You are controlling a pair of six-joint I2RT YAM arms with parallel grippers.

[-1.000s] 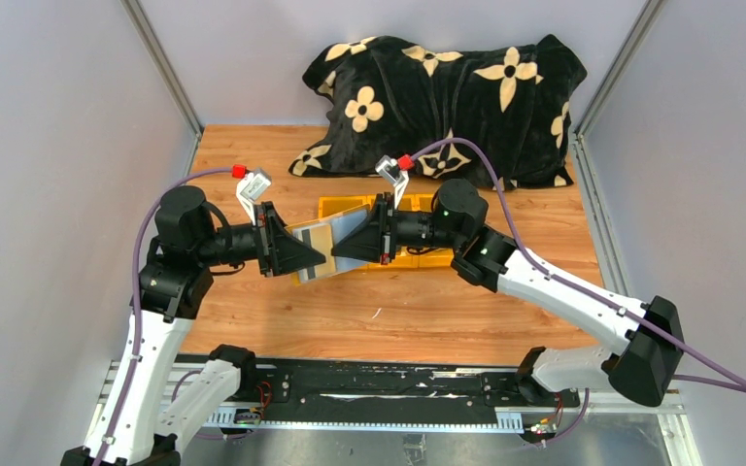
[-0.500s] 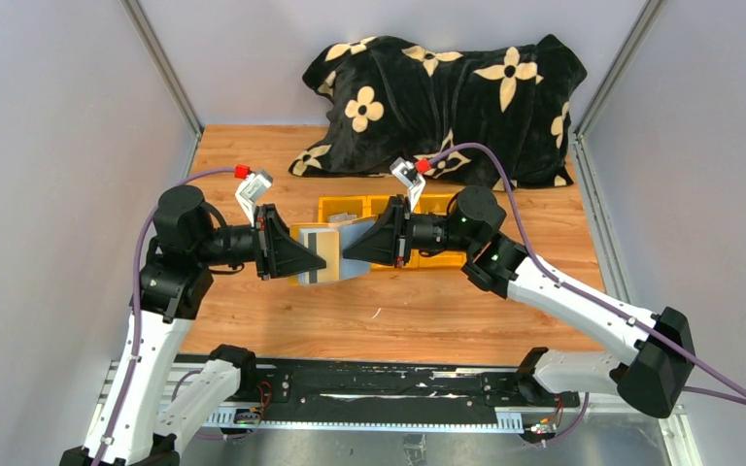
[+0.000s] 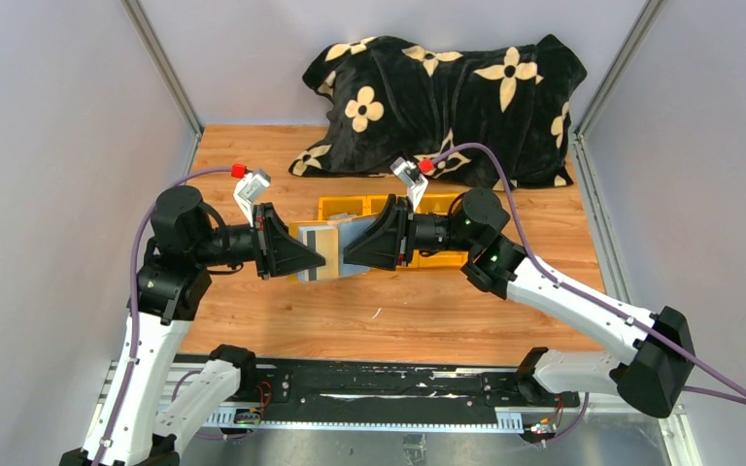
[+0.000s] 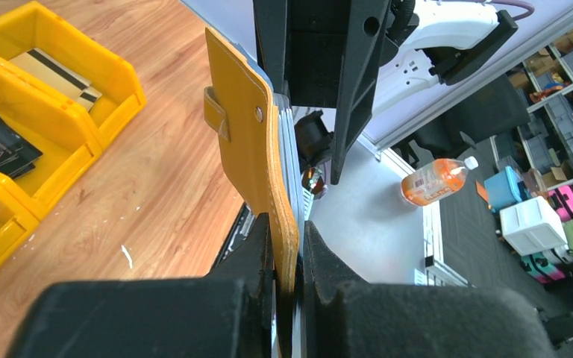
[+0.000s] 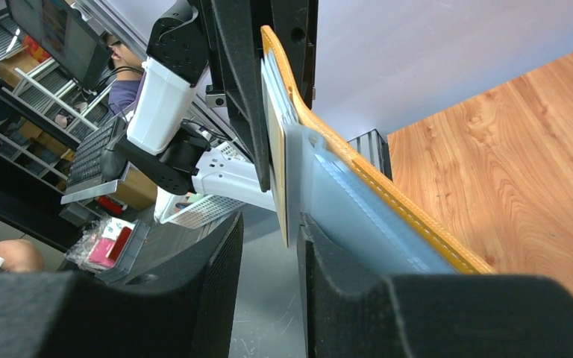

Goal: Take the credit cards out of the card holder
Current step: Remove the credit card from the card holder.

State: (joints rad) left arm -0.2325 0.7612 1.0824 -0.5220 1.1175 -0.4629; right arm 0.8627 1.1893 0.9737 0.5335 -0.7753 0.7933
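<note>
The mustard-yellow card holder hangs open in the air between both arms. My left gripper is shut on the lower edge of one yellow leaf, snap tab facing the camera. My right gripper faces it, open. A thin pale credit card sticks out of the grey see-through sleeve. Its end lies in the gap beside the right finger, unclamped. More cards lie in the yellow bin: a tan striped one and some black ones.
The yellow three-compartment bin sits on the wooden table just behind the grippers. A black flower-patterned cushion fills the back of the table. Grey walls stand to the left and right.
The right jaws, shut a second ago, now stand apart around the card's end. Earlier the right arm drew back to the right. The left jaws have tightened on the holder.
</note>
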